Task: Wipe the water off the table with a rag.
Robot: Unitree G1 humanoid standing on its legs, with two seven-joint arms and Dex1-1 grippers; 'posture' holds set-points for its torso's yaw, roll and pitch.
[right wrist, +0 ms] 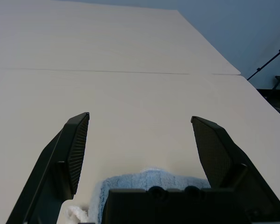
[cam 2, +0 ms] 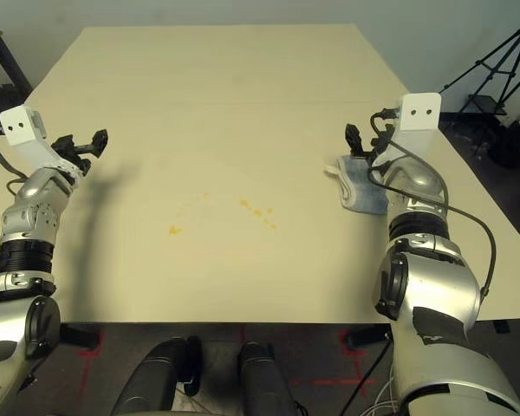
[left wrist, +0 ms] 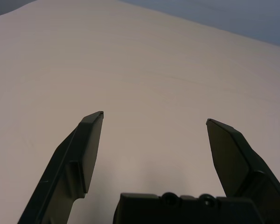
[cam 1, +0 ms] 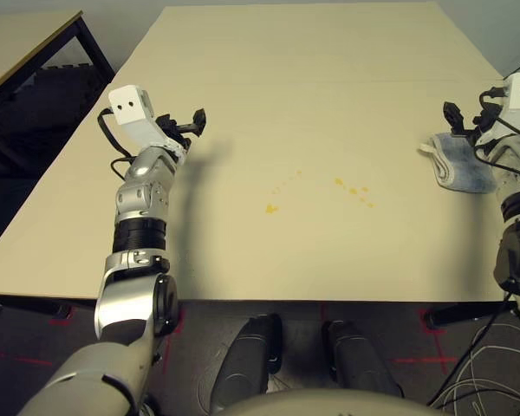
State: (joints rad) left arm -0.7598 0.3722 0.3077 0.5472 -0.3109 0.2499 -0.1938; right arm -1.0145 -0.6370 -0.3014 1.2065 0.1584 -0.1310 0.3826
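The water shows as small yellow-orange droplets (cam 1: 271,208) with more specks (cam 1: 355,189) near the middle of the pale beige table (cam 1: 286,69). The light grey-blue rag (cam 2: 357,185) lies crumpled at the right side of the table. My right gripper (cam 2: 354,139) hovers just above the rag's far edge, open with nothing between its fingers. In the right wrist view the rag (right wrist: 144,182) sits just below the spread gripper (right wrist: 140,119). My left gripper (cam 1: 195,121) is raised over the left side of the table, open and empty, and stands wide in the left wrist view (left wrist: 154,119).
A smaller tan table with a black frame (cam 1: 26,43) stands beyond the left edge. A tripod (cam 2: 503,61) stands off the right side. Cables (cam 1: 485,373) lie on the floor at the near right corner.
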